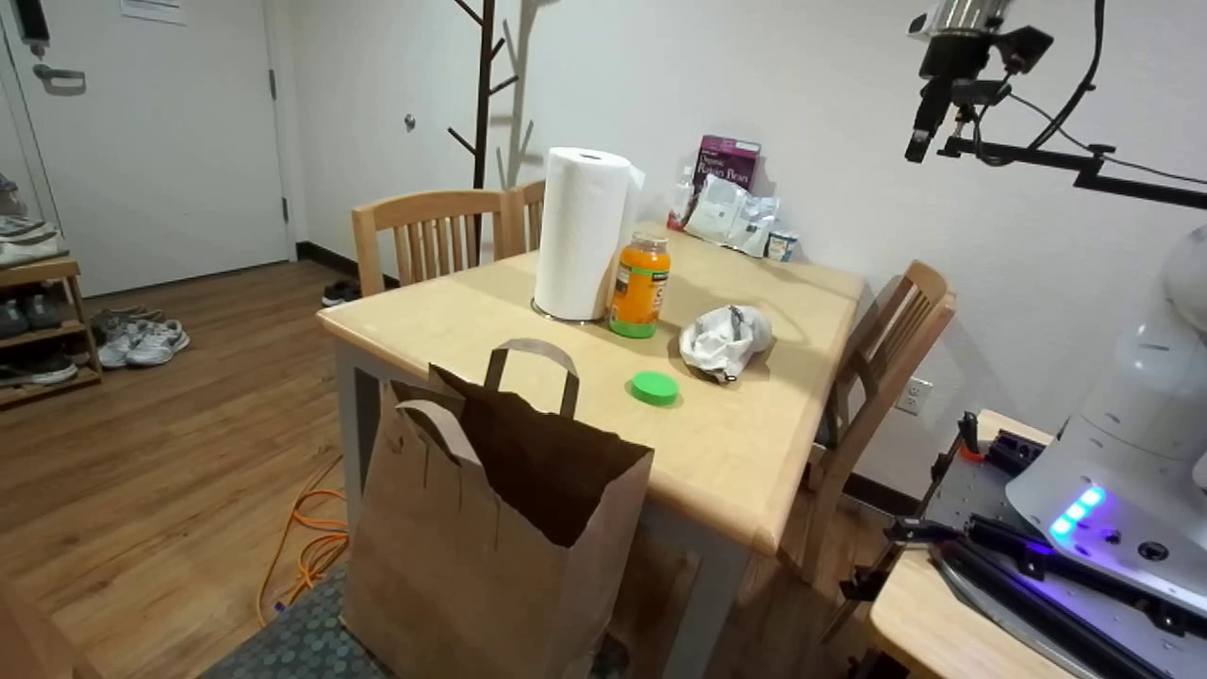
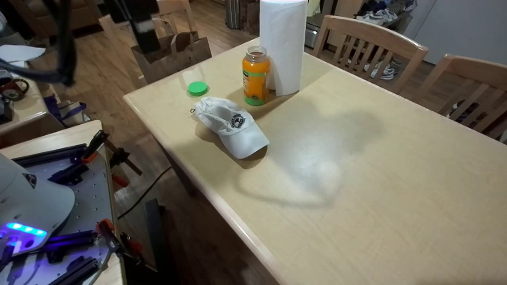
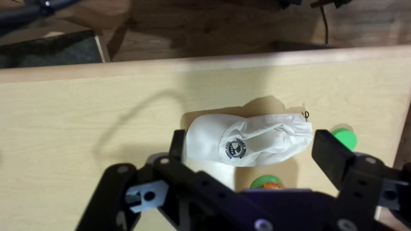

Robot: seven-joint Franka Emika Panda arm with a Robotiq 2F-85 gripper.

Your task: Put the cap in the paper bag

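A white cap (image 1: 721,341) with a dark round logo lies on the table in both exterior views, brim and logo clear in an exterior view (image 2: 233,128). The brown paper bag (image 1: 462,585) stands with its top open on a chair against the table; its rim also shows in an exterior view (image 2: 170,57). A round green lid (image 1: 654,388) lies flat between cap and bag. My gripper (image 3: 250,140) is open and empty, high above the table. In the wrist view the white cap (image 3: 257,139) shows between the fingers, well below them. The bag is out of the wrist view.
An orange bottle (image 1: 641,288) without a lid and a tall paper towel roll (image 1: 585,236) stand close behind the cap. Packages (image 1: 731,212) and a purple box (image 1: 728,160) stand by the wall. Wooden chairs (image 2: 368,43) surround the table (image 2: 376,198). The bag's handles (image 1: 533,354) stick up.
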